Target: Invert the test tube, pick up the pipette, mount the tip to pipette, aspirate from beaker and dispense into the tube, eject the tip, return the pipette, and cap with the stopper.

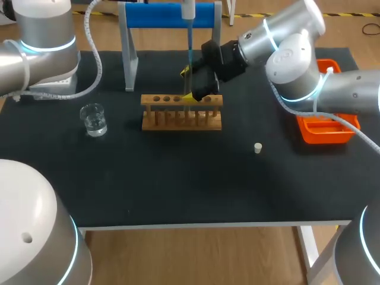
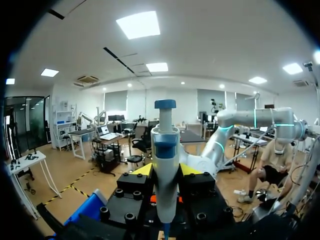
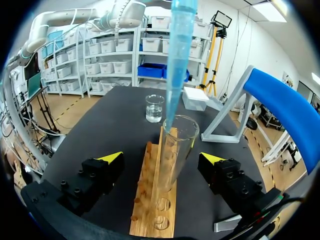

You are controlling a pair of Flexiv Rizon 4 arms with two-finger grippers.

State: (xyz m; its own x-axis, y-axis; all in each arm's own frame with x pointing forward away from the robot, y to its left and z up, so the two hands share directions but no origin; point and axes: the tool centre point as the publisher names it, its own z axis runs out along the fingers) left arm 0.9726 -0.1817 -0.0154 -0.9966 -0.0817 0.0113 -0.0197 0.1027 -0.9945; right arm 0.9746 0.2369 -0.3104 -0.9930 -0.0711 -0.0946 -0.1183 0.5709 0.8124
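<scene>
- Holding the white pipette (image 2: 165, 145), our left gripper (image 2: 166, 170) is clamped on it.
- Blue tip (image 3: 177, 60) sits at the clear test tube (image 3: 175, 150) mouth; our right gripper (image 3: 161, 157) stands apart around it.

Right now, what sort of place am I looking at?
Probably a robotics lab staged as a chemistry bench: a wooden test tube rack and a beaker sit on the black table, and a pipette hangs over a test tube.
</scene>
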